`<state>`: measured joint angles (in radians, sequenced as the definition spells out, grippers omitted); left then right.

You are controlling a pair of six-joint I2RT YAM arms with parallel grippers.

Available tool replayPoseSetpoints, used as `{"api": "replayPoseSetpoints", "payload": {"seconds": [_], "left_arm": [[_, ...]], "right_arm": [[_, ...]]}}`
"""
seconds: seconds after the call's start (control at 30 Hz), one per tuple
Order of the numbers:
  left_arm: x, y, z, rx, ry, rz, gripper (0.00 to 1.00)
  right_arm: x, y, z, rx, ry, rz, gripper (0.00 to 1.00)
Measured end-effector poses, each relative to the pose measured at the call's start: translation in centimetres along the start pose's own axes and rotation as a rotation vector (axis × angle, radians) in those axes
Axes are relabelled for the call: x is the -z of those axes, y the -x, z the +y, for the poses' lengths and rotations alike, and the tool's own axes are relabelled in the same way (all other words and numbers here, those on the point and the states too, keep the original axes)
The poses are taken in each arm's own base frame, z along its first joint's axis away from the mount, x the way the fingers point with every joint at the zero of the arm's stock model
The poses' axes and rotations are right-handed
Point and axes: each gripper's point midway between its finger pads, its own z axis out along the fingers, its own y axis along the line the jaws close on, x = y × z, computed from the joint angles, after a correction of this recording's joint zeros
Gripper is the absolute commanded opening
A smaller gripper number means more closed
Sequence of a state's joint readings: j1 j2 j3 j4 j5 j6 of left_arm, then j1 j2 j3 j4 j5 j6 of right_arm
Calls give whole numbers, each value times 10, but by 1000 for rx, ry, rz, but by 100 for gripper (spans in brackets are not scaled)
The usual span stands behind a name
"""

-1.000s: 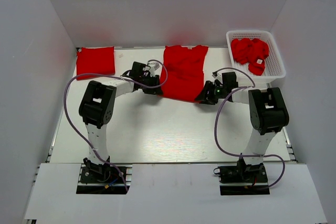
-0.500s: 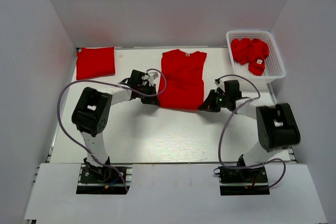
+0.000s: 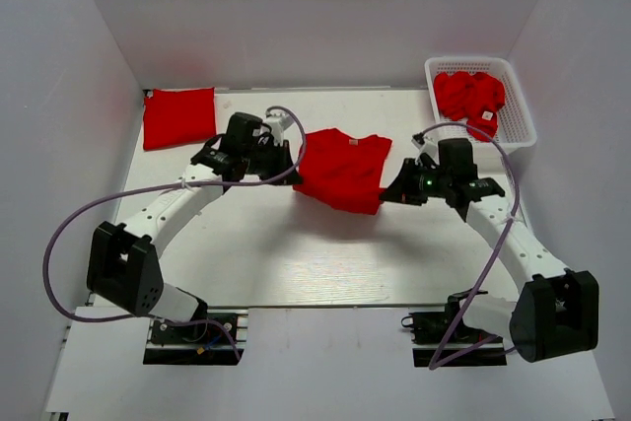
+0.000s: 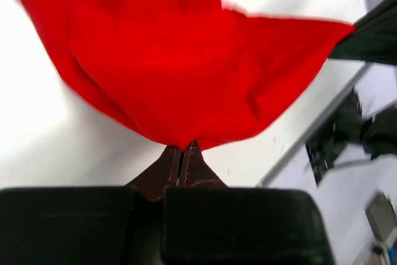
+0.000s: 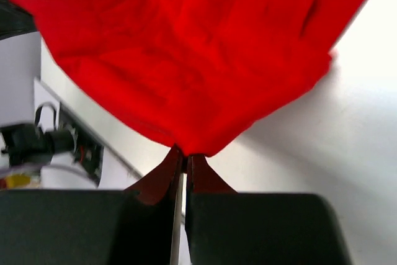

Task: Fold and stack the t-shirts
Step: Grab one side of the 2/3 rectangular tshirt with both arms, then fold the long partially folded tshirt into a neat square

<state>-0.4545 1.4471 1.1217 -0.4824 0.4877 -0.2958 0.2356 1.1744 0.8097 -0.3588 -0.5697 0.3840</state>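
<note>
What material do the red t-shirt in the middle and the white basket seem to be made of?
The red t-shirt looks like soft matte cloth: it sags and creases between its pinched corners. The white basket seems rigid plastic, judging by its straight rim and open mesh walls.

You look down on the whole table (image 3: 296, 263) from high behind its near edge, while each wrist camera looks very closely along its own fingers (image 4: 162, 172) — all three share the same red t-shirt (image 3: 340, 170).
</note>
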Motion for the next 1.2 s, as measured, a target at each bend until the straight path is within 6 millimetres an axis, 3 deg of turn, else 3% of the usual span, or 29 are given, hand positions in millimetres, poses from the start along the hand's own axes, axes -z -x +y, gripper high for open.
{"api": "replayPoseSetpoints", "payload": {"seconds": [0.17, 0.43, 0.63, 0.9, 0.93, 0.97, 1.0, 1.03, 1.07, 1.1, 1.2], "left_arm": [[-5, 62, 13, 11, 93, -149, 0], [-57, 139, 62, 37, 237, -220, 0], [-89, 164, 97, 58, 264, -216, 0], [-124, 185, 126, 61, 219, -236, 0], [-131, 189, 130, 59, 206, -245, 5], [-138, 193, 135, 56, 193, -255, 12], [-144, 196, 139, 53, 183, -263, 19], [-150, 199, 145, 52, 175, -275, 38], [-157, 202, 152, 46, 170, -285, 57], [-163, 206, 159, 42, 167, -302, 96], [-177, 224, 177, 39, 148, -344, 100]], "right_arm": [[-2, 52, 0, 38, -58, -110, 0], [-30, 106, -31, -20, -124, -164, 0], [-46, 130, -49, -66, -114, -174, 0], [-79, 159, -81, -136, -85, -157, 0], [-85, 164, -87, -143, -84, -158, 0], [-91, 170, -93, -153, -86, -160, 15], [-97, 174, -99, -163, -87, -160, 39], [-104, 179, -106, -169, -88, -164, 89], [-111, 185, -113, -183, -87, -172, 90], [-118, 194, -122, -183, -88, -181, 90], [-135, 220, -142, -185, -87, -211, 90]]}}
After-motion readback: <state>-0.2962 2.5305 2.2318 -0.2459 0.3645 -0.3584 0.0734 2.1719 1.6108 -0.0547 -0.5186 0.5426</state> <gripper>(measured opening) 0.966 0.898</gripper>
